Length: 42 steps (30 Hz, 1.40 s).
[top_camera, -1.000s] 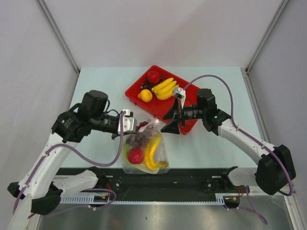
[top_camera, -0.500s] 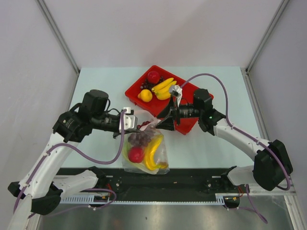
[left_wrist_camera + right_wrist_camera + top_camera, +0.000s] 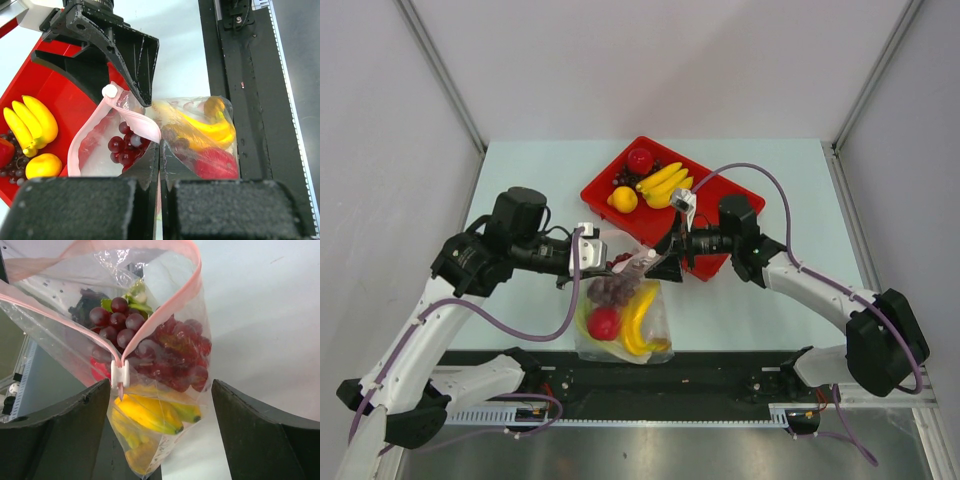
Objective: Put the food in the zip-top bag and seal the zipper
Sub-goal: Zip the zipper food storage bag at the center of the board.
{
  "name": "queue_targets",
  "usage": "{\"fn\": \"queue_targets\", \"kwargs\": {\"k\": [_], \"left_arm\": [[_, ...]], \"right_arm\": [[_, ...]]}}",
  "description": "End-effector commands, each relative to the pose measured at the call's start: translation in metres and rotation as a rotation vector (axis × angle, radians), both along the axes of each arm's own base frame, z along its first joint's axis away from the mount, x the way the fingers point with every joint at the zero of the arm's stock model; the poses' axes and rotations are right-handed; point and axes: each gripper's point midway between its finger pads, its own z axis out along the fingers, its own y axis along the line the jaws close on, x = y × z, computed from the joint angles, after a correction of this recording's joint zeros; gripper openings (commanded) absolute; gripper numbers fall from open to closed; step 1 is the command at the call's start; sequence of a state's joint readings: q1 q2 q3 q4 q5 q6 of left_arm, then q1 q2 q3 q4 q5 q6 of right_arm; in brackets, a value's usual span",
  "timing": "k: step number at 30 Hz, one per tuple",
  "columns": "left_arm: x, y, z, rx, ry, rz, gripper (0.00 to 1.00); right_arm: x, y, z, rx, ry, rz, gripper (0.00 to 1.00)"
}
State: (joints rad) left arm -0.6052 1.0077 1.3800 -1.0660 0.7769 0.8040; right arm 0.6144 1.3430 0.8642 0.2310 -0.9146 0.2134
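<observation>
- Right gripper (image 3: 665,262) is at the zip-top bag (image 3: 658,318) — jaws spread wide, the white slider (image 3: 120,376) between them.
- Left gripper (image 3: 159,167) pinches the bag's mouth at the pink zipper (image 3: 167,305), fingers closed.
- Grapes (image 3: 175,355), bananas (image 3: 150,415) and an apple (image 3: 603,324) sit inside the bag.

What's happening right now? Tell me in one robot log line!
left gripper: shut on zip-top bag | right gripper: open, jaws flanking slider | zipper: unsealed
</observation>
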Motion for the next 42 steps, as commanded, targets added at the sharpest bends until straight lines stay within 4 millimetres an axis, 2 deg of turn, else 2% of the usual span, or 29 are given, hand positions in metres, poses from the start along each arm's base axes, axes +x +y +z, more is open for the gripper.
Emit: {"fn": "queue_targets", "kwargs": {"k": [1,3,4,6,9,10,13,15,17,18,19,20,21,22,23,24,25,27,30,35,37,40,42], "left_arm": [[0.001,-0.008,0.02,-0.073,-0.064,-0.022,0.0],[0.002,-0.007,0.019,-0.071,-0.061,-0.018,0.0],[0.002,-0.007,0.02,-0.071,-0.063,-0.017,0.0],[0.002,-0.007,0.019,-0.068,-0.06,-0.014,0.0],[0.003,-0.007,0.017,-0.065,-0.058,-0.014,0.0],[0.003,-0.007,0.017,-0.064,-0.056,-0.012,0.0],[0.004,-0.007,0.018,-0.064,-0.062,-0.003,0.0],[0.005,-0.006,0.017,-0.062,-0.066,0.005,0.0],[0.009,-0.005,0.016,-0.062,-0.059,0.035,0.0],[0.017,-0.004,0.018,-0.064,-0.078,0.083,0.01],[0.02,-0.003,0.017,-0.068,-0.046,0.13,0.05],[0.024,-0.001,0.018,-0.071,-0.043,0.162,0.14],[0.028,0.001,0.018,-0.072,-0.034,0.203,0.33],[0.034,0.004,0.024,-0.099,-0.022,0.257,0.43],[0.035,0.005,0.032,-0.128,-0.016,0.276,0.55],[0.036,0.006,0.045,-0.163,-0.022,0.291,0.7],[0.037,0.005,0.057,-0.205,-0.016,0.312,0.74],[0.036,0.003,0.076,-0.245,-0.031,0.305,0.75],[0.036,-0.005,0.087,-0.262,0.018,0.289,0.74],[0.025,-0.027,0.077,-0.238,0.123,0.128,0.72],[0.023,-0.034,0.073,-0.23,0.104,0.065,0.71],[0.027,-0.045,0.064,-0.217,0.081,0.011,0.71],[0.034,-0.05,0.06,-0.216,0.067,0.0,0.67]], "right_arm": [[0.007,0.007,0.015,0.059,-0.05,-0.019,0.8],[0.008,0.009,0.02,0.081,-0.039,-0.017,0.74],[0.008,0.01,0.022,0.088,-0.037,-0.018,0.65],[0.006,0.01,0.028,0.105,-0.049,-0.009,0.55],[0.001,0.009,0.031,0.114,-0.06,0.019,0.28],[0.0,0.009,0.03,0.112,-0.063,0.024,0.16],[-0.001,0.006,0.032,0.105,-0.075,0.018,0.0],[0.002,0.003,0.036,0.112,-0.081,0.004,0.0],[0.003,0.0,0.049,0.143,-0.109,-0.006,0.0],[0.004,-0.002,0.054,0.156,-0.122,-0.014,0.0],[0.001,-0.004,0.069,0.187,-0.171,-0.009,0.0],[0.0,-0.006,0.074,0.196,-0.201,-0.012,0.0],[-0.002,-0.008,0.08,0.203,-0.236,-0.009,0.0],[-0.004,-0.01,0.08,0.188,-0.276,-0.002,0.0],[-0.009,-0.013,0.09,0.196,-0.32,0.005,0.0],[-0.013,-0.014,0.093,0.193,-0.338,0.022,0.0],[-0.016,-0.015,0.09,0.171,-0.36,0.035,0.0],[-0.023,-0.018,0.1,0.173,-0.408,0.059,0.0],[-0.032,-0.02,0.106,0.161,-0.457,0.086,0.0],[-0.042,-0.021,0.116,0.153,-0.544,0.126,0.0],[-0.045,-0.023,0.122,0.149,-0.585,0.137,0.0],[-0.053,-0.024,0.125,0.139,-0.642,0.168,0.0],[-0.055,-0.025,0.128,0.135,-0.679,0.183,0.0]]}}
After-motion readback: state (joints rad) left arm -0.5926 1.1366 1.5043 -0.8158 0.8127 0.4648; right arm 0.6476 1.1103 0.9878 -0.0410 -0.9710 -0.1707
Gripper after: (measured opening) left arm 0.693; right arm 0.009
